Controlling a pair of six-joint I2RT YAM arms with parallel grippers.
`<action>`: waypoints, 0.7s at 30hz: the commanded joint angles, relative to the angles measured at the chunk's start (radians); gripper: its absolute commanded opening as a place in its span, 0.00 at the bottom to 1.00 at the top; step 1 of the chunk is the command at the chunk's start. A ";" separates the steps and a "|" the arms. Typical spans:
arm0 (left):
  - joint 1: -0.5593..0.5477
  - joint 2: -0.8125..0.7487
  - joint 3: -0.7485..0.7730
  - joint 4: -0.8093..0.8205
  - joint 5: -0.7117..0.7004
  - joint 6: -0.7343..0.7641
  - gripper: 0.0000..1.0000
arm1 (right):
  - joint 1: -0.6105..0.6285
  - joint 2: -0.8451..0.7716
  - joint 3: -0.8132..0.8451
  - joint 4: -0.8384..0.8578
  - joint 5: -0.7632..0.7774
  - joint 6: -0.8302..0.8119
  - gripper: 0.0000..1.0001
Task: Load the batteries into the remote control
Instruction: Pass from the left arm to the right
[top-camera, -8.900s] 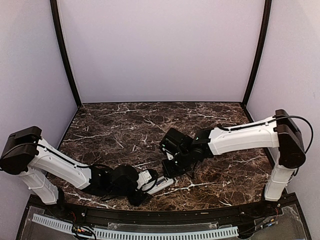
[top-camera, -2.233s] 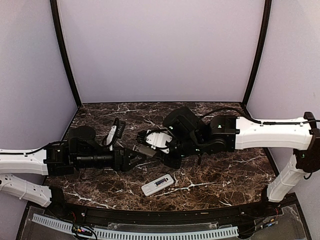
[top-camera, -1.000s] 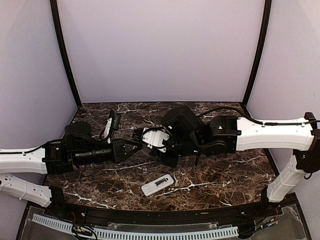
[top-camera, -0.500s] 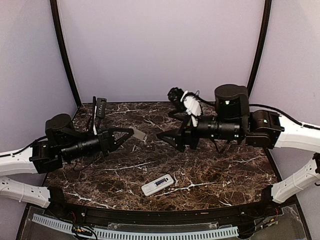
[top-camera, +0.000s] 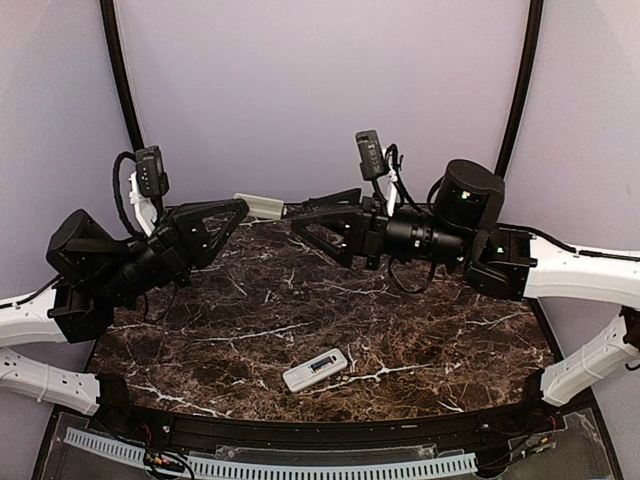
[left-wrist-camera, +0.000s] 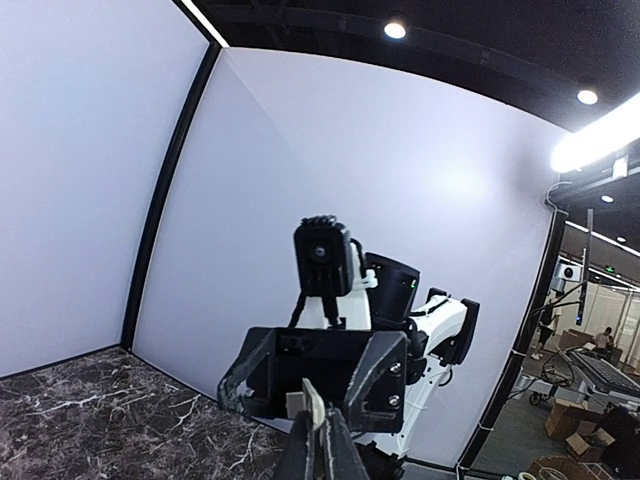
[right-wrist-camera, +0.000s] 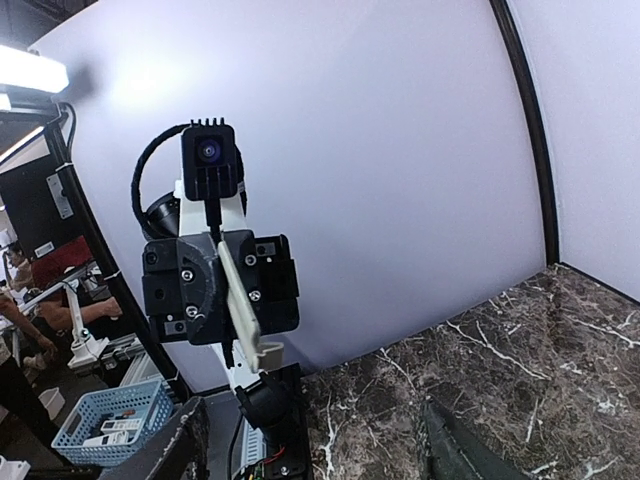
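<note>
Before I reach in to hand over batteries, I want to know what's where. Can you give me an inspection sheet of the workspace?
Surface: dark marble table, no spills seen.
Job's things: remote lies back up, battery compartment open, near the front edge, untouched. The cover, small and white, is held in the air over the front of the table. Batteries: nothing seen.
Clutter: nothing seen.
Grippers: left gripper shut on the cover. Right gripper open and empty, facing the cover without touching it.
Cables: black cable loops at the left wrist camera, away from the fingers.
Surroundings: plain pale walls; a blue basket outside the enclosure.
</note>
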 joint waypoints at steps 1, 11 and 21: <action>-0.026 0.014 0.008 0.116 0.028 0.027 0.00 | -0.001 0.043 0.046 0.143 -0.106 0.078 0.63; -0.040 0.021 -0.007 0.133 0.011 0.025 0.00 | 0.017 0.113 0.113 0.161 -0.194 0.069 0.42; -0.043 0.022 -0.016 0.126 0.007 0.020 0.00 | 0.022 0.145 0.157 0.153 -0.236 0.056 0.22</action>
